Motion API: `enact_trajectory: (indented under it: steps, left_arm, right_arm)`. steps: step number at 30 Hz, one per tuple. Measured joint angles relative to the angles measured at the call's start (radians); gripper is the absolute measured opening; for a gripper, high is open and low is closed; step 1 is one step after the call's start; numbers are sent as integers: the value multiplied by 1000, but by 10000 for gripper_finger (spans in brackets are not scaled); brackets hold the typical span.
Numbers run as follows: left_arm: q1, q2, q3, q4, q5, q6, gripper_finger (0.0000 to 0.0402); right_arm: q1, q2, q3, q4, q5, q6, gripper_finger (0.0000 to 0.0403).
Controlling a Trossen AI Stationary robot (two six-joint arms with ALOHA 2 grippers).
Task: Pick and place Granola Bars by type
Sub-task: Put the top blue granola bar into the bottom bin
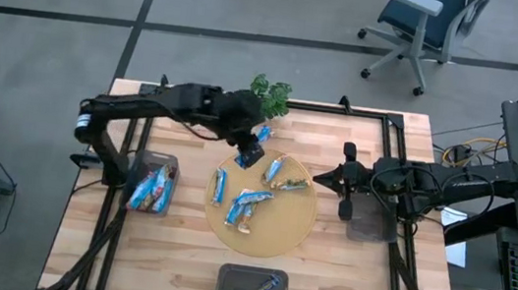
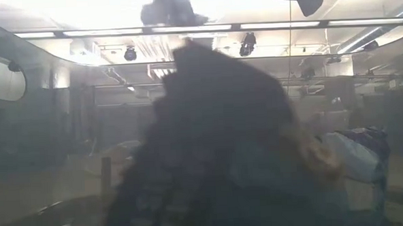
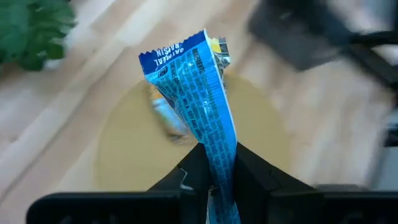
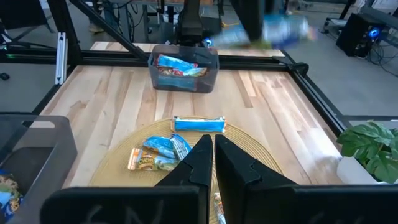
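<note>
Left gripper (image 3: 211, 177) clamps a blue foil-wrapped oatmeal-raisin granola bar (image 3: 199, 87) above the round woven mat's (image 1: 293, 228) far edge, its label legible only at the wrist; right gripper (image 1: 319, 180), closed and empty, waits at the mat's right edge.

Bright blue, white-lettered granola bar (image 3: 198, 93)
</note>
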Motion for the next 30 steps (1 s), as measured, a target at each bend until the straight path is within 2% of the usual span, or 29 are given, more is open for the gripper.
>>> enact_trajectory:
  steps: [6,14,20,30]
  left_arm:
    - [-90,-84,1,50,41,-40,39]
    - [-268,-84,-1,133,143,-6,39]
    - [-389,-57,-4,181,148,53,39]
    - [-482,-17,-4,231,145,92,39]
  right_arm:
    - [0,0,0,-2,0,0,8]
    - [0,0,0,-2,0,1,8]
    - [0,1,0,-2,0,4,8]
    - [0,0,0,1,0,5,8]
